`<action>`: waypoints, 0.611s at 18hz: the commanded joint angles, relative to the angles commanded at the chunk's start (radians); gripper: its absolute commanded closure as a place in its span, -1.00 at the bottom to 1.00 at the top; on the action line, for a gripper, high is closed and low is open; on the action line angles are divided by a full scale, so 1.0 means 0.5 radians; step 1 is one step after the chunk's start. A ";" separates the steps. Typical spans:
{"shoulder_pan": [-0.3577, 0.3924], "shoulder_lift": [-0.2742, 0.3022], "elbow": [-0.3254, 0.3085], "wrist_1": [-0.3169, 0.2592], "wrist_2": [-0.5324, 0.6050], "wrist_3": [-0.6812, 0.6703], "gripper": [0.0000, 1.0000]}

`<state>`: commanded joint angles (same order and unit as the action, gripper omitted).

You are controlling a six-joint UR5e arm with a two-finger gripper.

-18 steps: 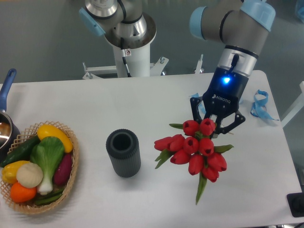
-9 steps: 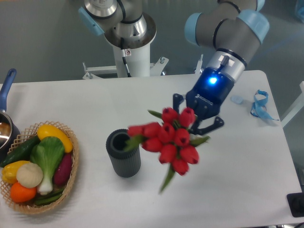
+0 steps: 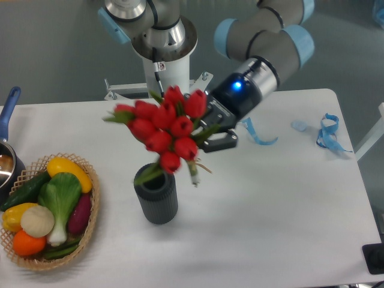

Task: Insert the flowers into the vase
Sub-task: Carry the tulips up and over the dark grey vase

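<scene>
While the flowers [image 3: 163,130] are carried in the air, the bunch is seen clamped in the gripper [image 3: 211,128], whose jaws are closed on the stems at its right side. Red heads are held up and left, a green leaf and the stem end hanging toward the mouth of the vase [image 3: 156,193], presumably so the stems can be lowered in. A wicker basket [image 3: 90,225] of vegetables is noted at near left.

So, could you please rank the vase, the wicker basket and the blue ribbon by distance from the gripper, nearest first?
Gripper holding the flowers:
1. Vase, below and left of it.
2. Blue ribbon, far right edge of the table.
3. Wicker basket, far left.
</scene>
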<state>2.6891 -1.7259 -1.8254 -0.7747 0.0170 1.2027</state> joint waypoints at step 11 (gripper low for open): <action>-0.092 0.000 -0.089 -0.009 0.009 0.021 0.56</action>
<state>2.6430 -1.7257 -1.8699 -0.7793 0.0215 1.2134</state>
